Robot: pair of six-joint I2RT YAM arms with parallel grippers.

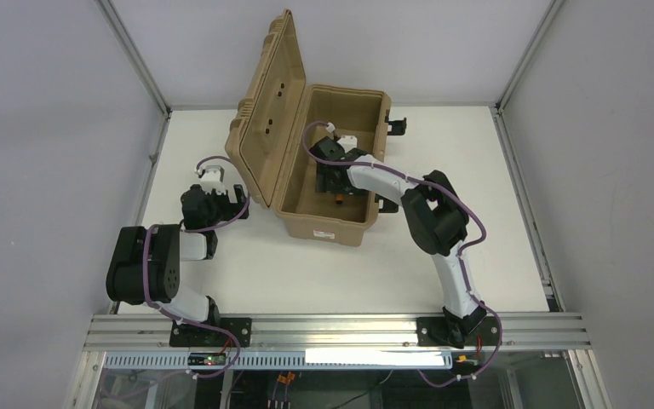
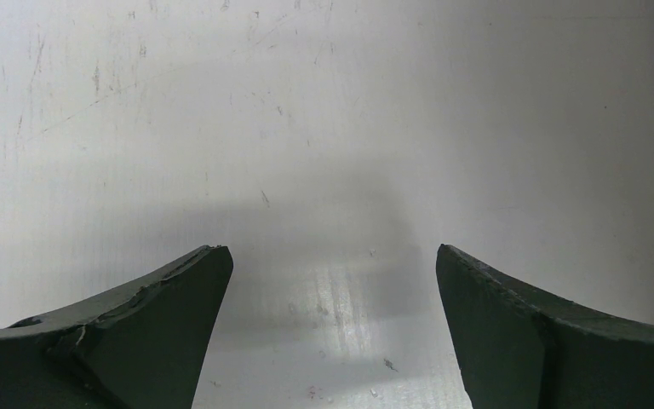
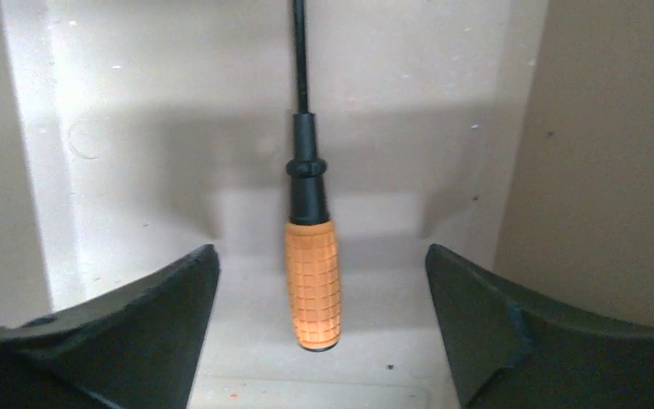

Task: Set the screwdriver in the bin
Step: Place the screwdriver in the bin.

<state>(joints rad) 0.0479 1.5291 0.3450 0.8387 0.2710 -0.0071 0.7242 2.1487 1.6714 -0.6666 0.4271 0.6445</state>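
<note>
**A:** Left side, near end?

**B:** Left gripper (image 1: 237,199) is low over the surface (image 1: 306,273) with its fingers spread wide. The left wrist view shows only scuffed white surface (image 2: 332,128) between them. It is just beside the near end of the open lid (image 1: 272,111), not touching. There is open surface between the arm bases and the bin.

**A:** Bin?

**B:** The bin (image 1: 324,223) sits skewed on the surface, with its near wall and white label (image 1: 324,233) facing the bases. The lid stands up along its left side, so the way in is from above and from the right. One black latch (image 1: 398,125) hangs off the far right corner.

**A:** Right arm?

**B:** It reaches over the right rim, with the right gripper (image 1: 337,182) down inside the bin. Its fingers are apart and gripping nothing.

**A:** Screwdriver?

**B:** The screwdriver (image 3: 312,290) is in the bin and looks to be lying on the floor. The orange handle (image 3: 312,285) is centred between the right gripper's (image 3: 322,251) fingers with a clear gap on both sides. The black shaft (image 3: 301,51) points away from the camera. The top view shows only a speck of orange (image 1: 341,201) under the wrist.

**A:** Clearance inside?

**B:** The bin's right wall (image 3: 605,128) is close beside the right finger. The left side has a bit more floor.
</note>
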